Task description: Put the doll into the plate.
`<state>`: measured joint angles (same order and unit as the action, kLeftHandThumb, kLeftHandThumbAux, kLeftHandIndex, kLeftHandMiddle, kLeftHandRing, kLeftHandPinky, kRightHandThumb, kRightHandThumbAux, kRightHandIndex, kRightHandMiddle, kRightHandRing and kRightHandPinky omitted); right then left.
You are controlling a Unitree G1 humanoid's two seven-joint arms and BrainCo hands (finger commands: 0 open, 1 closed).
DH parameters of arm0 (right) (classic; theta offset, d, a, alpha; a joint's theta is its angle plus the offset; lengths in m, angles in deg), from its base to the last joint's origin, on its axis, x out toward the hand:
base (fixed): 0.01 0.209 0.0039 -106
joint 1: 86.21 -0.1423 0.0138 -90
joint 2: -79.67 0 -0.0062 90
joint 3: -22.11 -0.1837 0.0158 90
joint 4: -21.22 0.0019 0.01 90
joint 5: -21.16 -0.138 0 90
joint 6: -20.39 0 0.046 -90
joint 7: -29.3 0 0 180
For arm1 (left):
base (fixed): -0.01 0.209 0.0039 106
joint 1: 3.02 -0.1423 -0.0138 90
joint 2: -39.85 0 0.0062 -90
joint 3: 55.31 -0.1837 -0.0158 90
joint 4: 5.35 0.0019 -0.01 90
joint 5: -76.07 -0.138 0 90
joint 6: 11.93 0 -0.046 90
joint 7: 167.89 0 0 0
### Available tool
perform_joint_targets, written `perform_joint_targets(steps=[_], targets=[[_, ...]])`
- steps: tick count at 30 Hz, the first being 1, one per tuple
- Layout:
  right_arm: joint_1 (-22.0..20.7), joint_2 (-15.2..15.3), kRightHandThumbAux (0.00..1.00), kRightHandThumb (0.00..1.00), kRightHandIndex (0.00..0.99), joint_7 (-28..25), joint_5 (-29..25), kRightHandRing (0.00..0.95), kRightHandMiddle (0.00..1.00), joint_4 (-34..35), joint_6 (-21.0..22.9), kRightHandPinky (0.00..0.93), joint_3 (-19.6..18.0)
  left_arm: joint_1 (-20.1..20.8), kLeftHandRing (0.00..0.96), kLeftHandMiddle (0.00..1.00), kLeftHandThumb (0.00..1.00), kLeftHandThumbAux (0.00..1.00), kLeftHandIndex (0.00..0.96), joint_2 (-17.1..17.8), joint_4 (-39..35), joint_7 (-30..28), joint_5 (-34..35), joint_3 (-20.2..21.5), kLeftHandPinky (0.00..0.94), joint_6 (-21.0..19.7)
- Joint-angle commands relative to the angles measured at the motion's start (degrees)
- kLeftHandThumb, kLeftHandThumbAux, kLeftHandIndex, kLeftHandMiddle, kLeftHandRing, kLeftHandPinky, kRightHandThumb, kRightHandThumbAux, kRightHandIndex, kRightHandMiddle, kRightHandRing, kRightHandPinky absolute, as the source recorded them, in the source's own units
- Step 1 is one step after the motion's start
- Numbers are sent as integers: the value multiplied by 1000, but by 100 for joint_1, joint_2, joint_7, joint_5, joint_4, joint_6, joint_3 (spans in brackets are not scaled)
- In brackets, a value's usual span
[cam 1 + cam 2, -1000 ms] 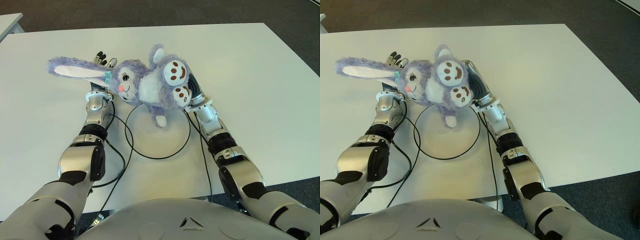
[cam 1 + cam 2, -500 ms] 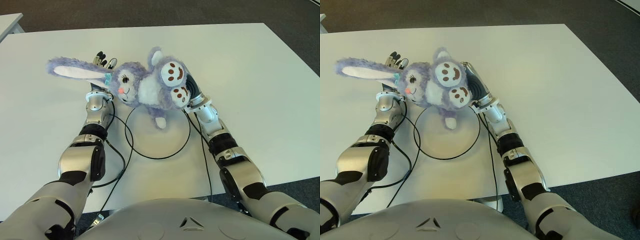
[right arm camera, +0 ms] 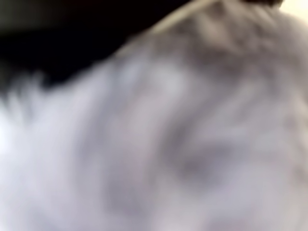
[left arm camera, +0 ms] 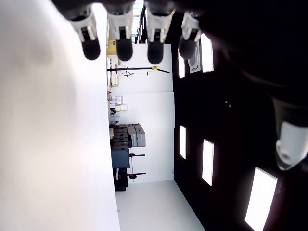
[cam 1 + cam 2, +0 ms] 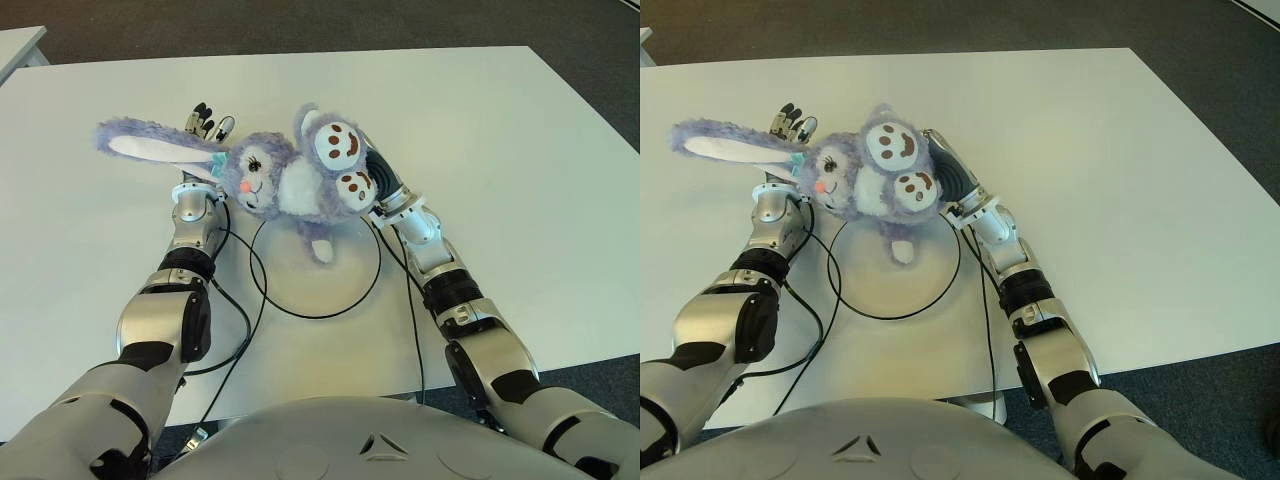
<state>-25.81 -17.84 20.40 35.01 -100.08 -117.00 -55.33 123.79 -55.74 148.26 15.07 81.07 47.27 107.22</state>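
Observation:
A purple plush bunny doll [image 5: 285, 180] with long ears and white-soled feet hangs tilted over the far rim of the plate [image 5: 322, 288], a white dish with a thin black rim on the white table. My right hand [image 5: 381, 183] holds the doll from behind its feet, mostly hidden by it. Purple fur [image 3: 159, 144] fills the right wrist view. My left hand [image 5: 205, 125] is beside the doll's head, under its long ear [image 5: 150, 143]. Its fingers [image 4: 122, 45] are straight and hold nothing.
Black cables [image 5: 238, 300] run along both forearms and cross the table beside the plate. The white table [image 5: 500, 150] stretches wide to the right and far side. A second table corner [image 5: 15, 45] shows at the far left. Dark floor surrounds the table.
The doll has turned slightly with my right hand, staying in much the same place. The left hand has stayed in place.

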Motion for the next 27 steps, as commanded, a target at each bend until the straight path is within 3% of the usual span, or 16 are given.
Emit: perform_joint_targets(steps=[1,6,7,13,14,27], targets=[[132,64,711,698,432,-6,139,737,704,-20,151,682,51,-399,51,90,0,512,18,-175,292,48,-47,-29,0,-227],[127,58,713,698,431,112,220,685,668,-17,137,593,50,-399,52,92,0,511,19,-174,292,47,-48,-29,0,-228],[124,58,715,696,429,139,240,581,591,-26,126,502,53,-398,53,93,0,511,21,-173,293,46,-48,-28,0,-230],[95,56,718,695,424,202,282,493,504,-109,32,422,75,-393,56,95,0,511,19,-167,301,43,-51,-31,0,-242],[95,61,718,695,422,209,284,444,464,-113,18,371,76,-395,55,94,0,509,19,-170,298,46,-54,-34,0,-241],[-72,-11,721,677,408,576,373,297,323,-638,-623,260,63,-407,47,89,0,511,19,-174,289,70,-68,-43,0,-227]])
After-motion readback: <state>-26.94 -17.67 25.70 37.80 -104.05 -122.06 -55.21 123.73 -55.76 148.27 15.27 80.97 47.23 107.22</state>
